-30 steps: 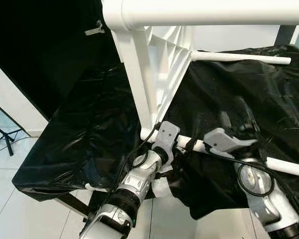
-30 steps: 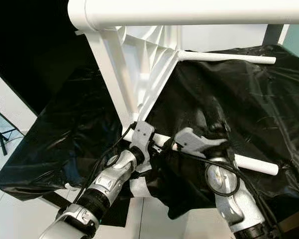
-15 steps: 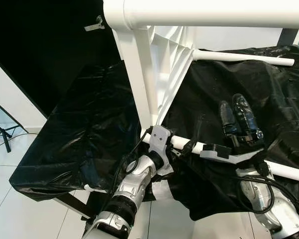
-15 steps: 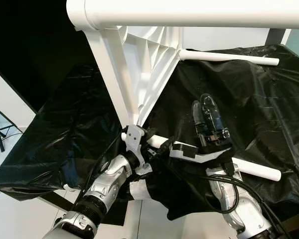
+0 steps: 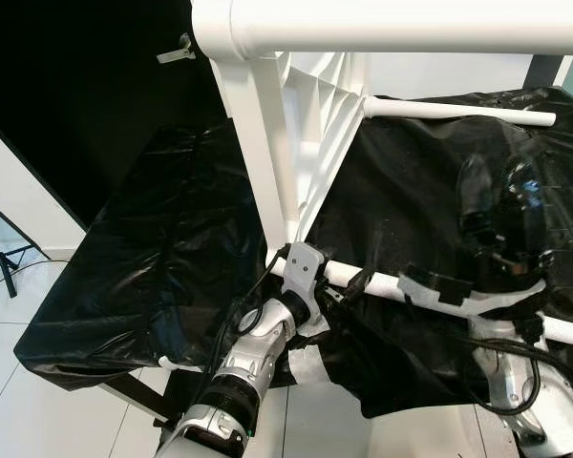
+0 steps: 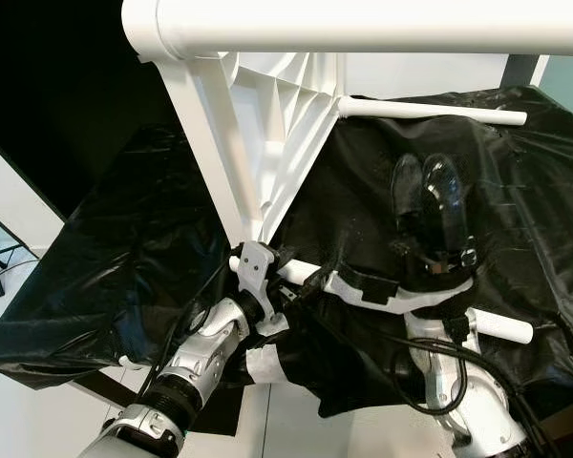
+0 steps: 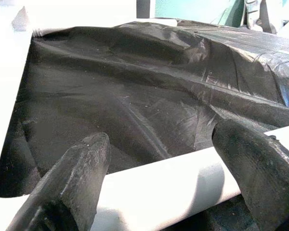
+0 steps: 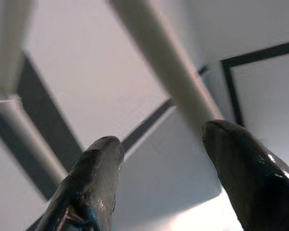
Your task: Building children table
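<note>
Black plastic sheeting (image 5: pixel 172 248) drapes the workbench where the rigid, light, slick-looking white table frame (image 5: pixel 296 143) stands at 12 o'clock, its leg tube (image 7: pixel 173 183) crossed by the left gripper's open fingers near the joint, while the right gripper (image 6: pixel 430 205) points upward, fingers spread, at 3 o'clock.

Bright even light, glare on black sheet (image 5: pixel 172 239), wrist pics soft

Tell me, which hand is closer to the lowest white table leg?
Left. The left hand is at the leg, its open fingers across it. The right hand is raised above it, fingers apart, holding nothing.
</note>
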### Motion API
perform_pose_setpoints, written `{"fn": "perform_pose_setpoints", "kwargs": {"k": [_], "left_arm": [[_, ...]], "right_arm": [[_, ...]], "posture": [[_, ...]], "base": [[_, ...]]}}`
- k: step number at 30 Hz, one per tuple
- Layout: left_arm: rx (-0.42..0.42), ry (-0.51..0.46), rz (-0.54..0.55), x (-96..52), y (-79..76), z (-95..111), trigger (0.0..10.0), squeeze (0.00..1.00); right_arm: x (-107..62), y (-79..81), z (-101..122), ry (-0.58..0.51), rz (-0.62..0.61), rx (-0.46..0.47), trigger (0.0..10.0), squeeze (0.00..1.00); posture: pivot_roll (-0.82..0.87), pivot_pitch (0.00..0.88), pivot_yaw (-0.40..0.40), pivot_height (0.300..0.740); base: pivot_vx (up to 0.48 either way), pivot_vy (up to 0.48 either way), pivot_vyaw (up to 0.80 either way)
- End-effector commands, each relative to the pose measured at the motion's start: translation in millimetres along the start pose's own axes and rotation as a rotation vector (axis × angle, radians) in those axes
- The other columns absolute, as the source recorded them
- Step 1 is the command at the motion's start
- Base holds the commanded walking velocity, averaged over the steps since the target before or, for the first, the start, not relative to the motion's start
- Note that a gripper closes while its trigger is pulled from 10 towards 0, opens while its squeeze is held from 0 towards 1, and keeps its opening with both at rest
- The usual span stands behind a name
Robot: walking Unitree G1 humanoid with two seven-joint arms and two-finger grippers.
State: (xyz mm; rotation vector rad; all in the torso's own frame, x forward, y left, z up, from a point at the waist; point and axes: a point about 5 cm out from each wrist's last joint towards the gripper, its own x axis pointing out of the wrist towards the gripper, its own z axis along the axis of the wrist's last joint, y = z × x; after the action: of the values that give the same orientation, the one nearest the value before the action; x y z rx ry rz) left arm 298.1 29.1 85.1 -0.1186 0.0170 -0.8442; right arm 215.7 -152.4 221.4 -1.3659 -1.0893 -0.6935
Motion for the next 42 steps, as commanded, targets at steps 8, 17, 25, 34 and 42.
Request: {"fn": "perform_pose_setpoints", "kwargs": {"k": [8, 17, 25, 34, 42], "left_arm": [[-0.075, 0.19, 0.048, -22.7, 4.2, -42.4, 10.0, 0.0], [-0.068, 0.196, 0.04, -22.9, 4.5, -43.7, 10.0, 0.0], [-0.068, 0.199, 0.037, -22.6, 4.1, -44.7, 10.0, 0.0], [-0.07, 0.21, 0.032, -23.7, 1.9, -48.4, 10.0, 0.0], [-0.072, 0.211, 0.03, -24.5, 1.2, -50.5, 10.0, 0.0]], "right_arm": [[29.5, -13.7, -6.1, 0.028, -0.12, -0.035, 10.0, 0.0], [53.3, -25.9, -21.0, 0.098, -0.187, -0.094, 10.0, 0.0], [66.7, -34.8, -23.0, 0.106, -0.233, -0.102, 10.0, 0.0], [86.1, -34.1, -36.1, 0.233, -0.191, -0.09, 10.0, 0.0], [87.9, -21.7, -37.2, 0.296, -0.085, -0.057, 10.0, 0.0]], "posture": [[0.02, 0.0, 0.121, 0.74], [0.02, 0.0, 0.124, 0.74], [0.02, 0.0, 0.123, 0.74], [0.02, 0.0, 0.121, 0.74], [0.02, 0.0, 0.119, 0.74]], "base": [[0.0, 0.0, 0.0], [0.0, 0.0, 0.0], [0.0, 0.0, 0.0], [0.0, 0.0, 0.0], [0.0, 0.0, 0.0]]}}
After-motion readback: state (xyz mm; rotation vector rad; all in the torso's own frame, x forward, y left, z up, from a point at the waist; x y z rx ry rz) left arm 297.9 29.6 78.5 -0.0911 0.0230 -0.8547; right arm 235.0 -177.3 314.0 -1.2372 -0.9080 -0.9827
